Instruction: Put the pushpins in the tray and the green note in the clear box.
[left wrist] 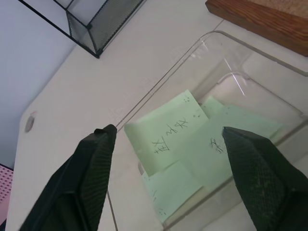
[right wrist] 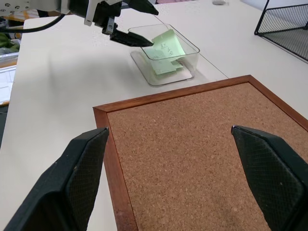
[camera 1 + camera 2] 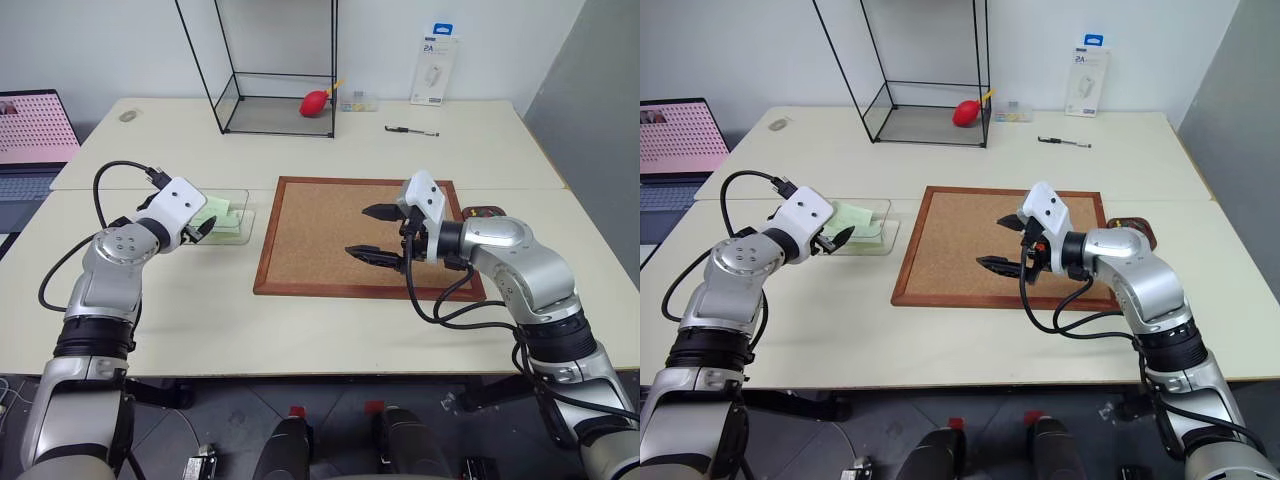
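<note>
Pale green paper sticky notes (image 1: 180, 144) with small dark handwritten marks lie overlapping inside the low, transparent plastic box (image 3: 238, 215) with rounded corners, which sits on the cream tabletop (image 3: 200, 320) toward its left edge, just beside the left side of the large wood-framed cork board (image 3: 340, 235). At least 2 sheets show, one tilted up against the box's wall. The left gripper (image 3: 203, 227) hovers at the near left corner of the box, its 2 black fingers (image 1: 91, 168) spread wide and holding nothing, the notes lying free between and beyond the tips.

The right gripper (image 3: 372, 232) hangs over the middle of the cork board, its 2 black fingers (image 2: 82, 168) likewise spread wide and empty, apart from the cork surface. The small dark reddish-brown tray (image 3: 482, 212) with rounded corners rests just off the board's right edge, partly hidden behind the right arm; whether pushpins lie in it cannot be told.

Toward the far edge of the tabletop stands a tall black-wire-framed rack with a red bulb-shaped object (image 3: 317, 103) at its right corner. A white packaged item (image 3: 437, 68) leans against the wall near the far right corner, a thin dark pen (image 3: 411, 131) lies just in front of it, and a laptop (image 3: 30, 140) with a pink screen sits beyond the left edge.
</note>
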`<state>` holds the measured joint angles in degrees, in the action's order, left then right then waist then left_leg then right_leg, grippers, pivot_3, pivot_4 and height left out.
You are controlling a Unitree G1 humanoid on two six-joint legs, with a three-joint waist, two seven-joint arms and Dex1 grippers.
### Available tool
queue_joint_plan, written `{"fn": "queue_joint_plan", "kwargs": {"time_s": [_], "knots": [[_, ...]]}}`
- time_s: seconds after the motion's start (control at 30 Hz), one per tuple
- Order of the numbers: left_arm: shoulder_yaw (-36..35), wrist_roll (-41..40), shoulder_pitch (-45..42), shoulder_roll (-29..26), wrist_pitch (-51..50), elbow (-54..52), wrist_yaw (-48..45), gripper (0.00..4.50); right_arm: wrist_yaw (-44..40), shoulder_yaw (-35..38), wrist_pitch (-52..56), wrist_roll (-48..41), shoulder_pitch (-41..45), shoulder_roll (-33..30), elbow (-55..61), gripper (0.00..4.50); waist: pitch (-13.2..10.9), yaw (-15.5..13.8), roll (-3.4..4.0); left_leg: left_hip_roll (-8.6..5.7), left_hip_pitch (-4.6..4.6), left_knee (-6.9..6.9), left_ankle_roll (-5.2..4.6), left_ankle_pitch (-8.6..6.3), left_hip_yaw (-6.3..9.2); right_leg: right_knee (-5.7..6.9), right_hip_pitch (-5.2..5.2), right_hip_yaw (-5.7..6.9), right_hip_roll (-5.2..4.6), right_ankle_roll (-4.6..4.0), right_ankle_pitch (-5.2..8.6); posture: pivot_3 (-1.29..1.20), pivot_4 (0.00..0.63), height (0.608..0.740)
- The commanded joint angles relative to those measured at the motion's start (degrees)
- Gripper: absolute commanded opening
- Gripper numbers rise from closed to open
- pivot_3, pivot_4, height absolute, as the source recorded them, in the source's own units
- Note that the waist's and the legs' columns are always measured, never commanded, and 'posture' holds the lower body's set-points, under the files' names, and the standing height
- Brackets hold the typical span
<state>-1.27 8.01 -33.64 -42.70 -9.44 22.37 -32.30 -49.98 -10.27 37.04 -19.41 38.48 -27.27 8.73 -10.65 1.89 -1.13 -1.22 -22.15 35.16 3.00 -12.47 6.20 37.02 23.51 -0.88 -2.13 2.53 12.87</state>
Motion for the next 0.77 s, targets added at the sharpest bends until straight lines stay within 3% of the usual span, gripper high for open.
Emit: {"fn": "queue_joint_plan", "kwargs": {"time_s": [0.03, 0.27, 0.43, 0.6, 0.77], "knots": [[-5.13, -6.15, 1.58, -1.67, -5.42, -10.18, -3.88, 4.45, -0.5, 2.72, 0.68, -2.13, 0.51, -1.14, 2.61, 4.33, 0.0, 0.01, 0.0, 0.01, -0.01, 0.0, 0.0, 0.0, 0.0, -0.01, 0.0, 0.0, 0.0, 0.0, 0.0, 0.0, 0.15, 0.74], [-8.37, -16.69, 5.36, 0.56, -16.25, -23.76, -8.95, 4.45, 2.48, 7.06, 2.96, -4.48, -4.28, -2.06, 5.43, 4.33, -0.01, 0.01, -0.01, -0.01, -0.05, 0.0, 0.0, 0.0, 0.0, -0.03, 0.0, -0.01, -0.02, -0.01, 0.0, 0.0, 0.15, 0.74], [-5.81, -19.63, 12.82, 4.32, -16.23, -33.09, -9.34, 4.45, 7.86, 12.19, -3.27, -2.61, -13.39, -1.13, 7.73, 4.33, 0.0, -0.06, -0.01, -0.01, -0.07, -0.01, 0.0, 0.0, -0.03, -0.05, 0.01, -0.04, -0.04, -0.01, 0.01, 0.0, 0.15, 0.74], [-4.84, -23.68, 16.76, 7.68, -15.27, -35.72, -11.29, 4.45, 7.61, 12.96, -7.39, -1.28, -20.69, -3.03, 8.67, 4.33, -0.01, -0.05, -0.02, 0.01, -0.02, 0.0, 0.0, 0.0, -0.05, -0.02, -0.01, -0.05, -0.03, -0.02, 0.01, 0.0, 0.15, 0.74], [-3.04, -24.26, 17.84, 8.3, -14.87, -35.7, -12.1, 4.45, 6.98, 12.78, -8.79, -0.79, -22.06, -5.06, 7.32, 4.33, -0.01, 0.08, -0.02, 0.04, 0.11, 0.01, 0.0, 0.0, -0.14, 0.02, -0.06, -0.09, 0.01, -0.02, 0.01, 0.0, 0.15, 0.74]]}}
